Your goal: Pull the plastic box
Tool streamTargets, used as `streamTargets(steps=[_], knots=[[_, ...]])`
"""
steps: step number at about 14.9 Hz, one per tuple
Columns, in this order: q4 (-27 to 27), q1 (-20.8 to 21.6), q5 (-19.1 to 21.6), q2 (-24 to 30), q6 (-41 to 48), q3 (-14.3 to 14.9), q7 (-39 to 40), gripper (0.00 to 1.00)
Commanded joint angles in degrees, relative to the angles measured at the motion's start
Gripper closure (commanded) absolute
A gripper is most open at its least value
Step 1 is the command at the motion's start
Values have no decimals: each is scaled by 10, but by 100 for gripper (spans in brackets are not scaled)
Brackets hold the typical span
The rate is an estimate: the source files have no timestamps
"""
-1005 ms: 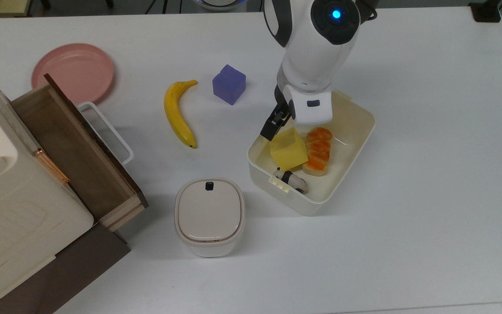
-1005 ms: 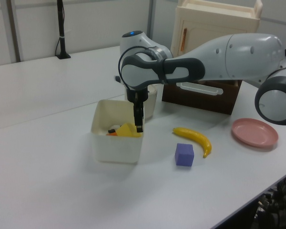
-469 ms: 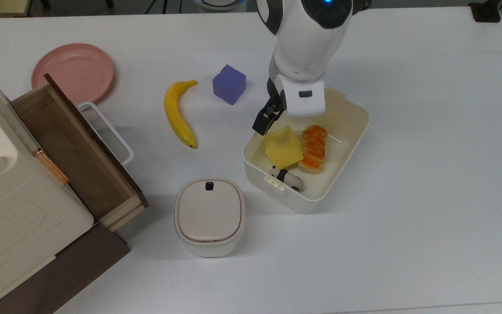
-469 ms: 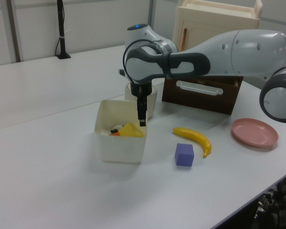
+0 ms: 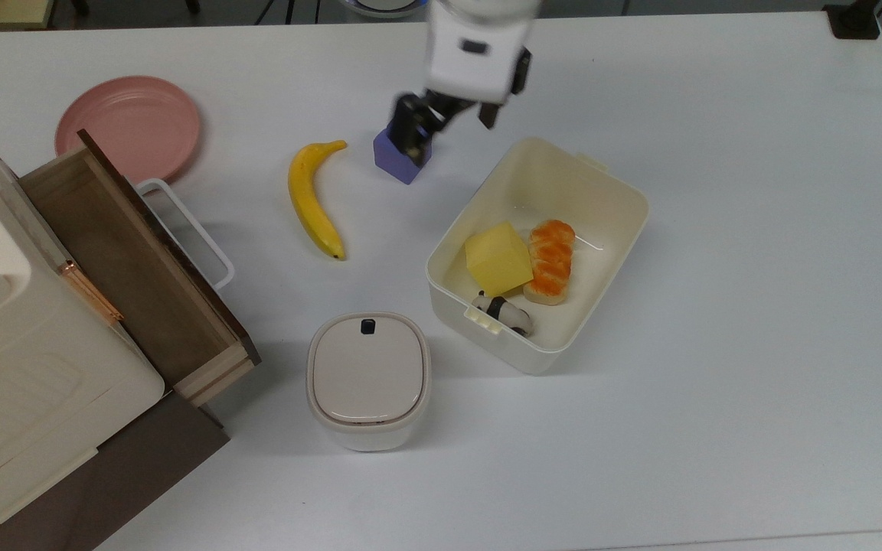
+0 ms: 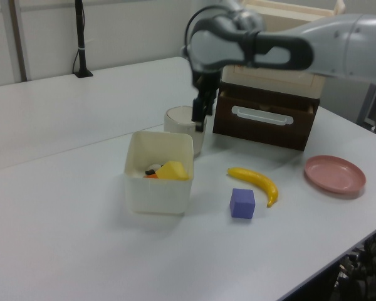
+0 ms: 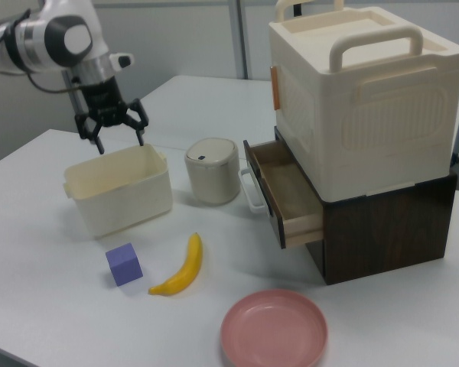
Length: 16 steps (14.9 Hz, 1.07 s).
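The plastic box (image 5: 635, 208) is a cream-white tub lying slantwise on the white table, also seen in the left view (image 6: 158, 191) and the right view (image 7: 122, 200). Inside it lie a yellow block (image 5: 498, 259), an orange bread-like piece (image 5: 552, 260) and a small black-and-white toy (image 5: 506, 312). My gripper (image 5: 449, 126) hangs open and empty, raised above the table and clear of the box's far rim. In the right view the gripper (image 7: 120, 140) shows its fingers spread just above the box's back edge. In the left view the gripper (image 6: 200, 113) is behind and above the box.
A purple cube (image 5: 403, 162) sits partly under one finger in the top view, beside a banana (image 5: 312, 200). A white lidded canister (image 5: 368, 379) stands near the box. A pink plate (image 5: 129, 126), an open wooden drawer (image 5: 135, 268) and a big white bin (image 7: 367, 99) occupy the top view's left.
The gripper left the box, rose and moved toward the top view's upper left. The box slid slightly to the top view's left before that and now stays still.
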State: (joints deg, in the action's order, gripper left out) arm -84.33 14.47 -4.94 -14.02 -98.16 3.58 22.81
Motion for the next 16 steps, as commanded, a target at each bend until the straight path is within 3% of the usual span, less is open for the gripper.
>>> streamTargets(steps=[1,5,10,16], knots=[[-14,-57,10,51,59,1,-46,0],[-11,-123,36,78,83,1,-111,0],[-14,-132,41,85,26,1,-213,0],[-12,-150,64,86,20,1,-214,0]])
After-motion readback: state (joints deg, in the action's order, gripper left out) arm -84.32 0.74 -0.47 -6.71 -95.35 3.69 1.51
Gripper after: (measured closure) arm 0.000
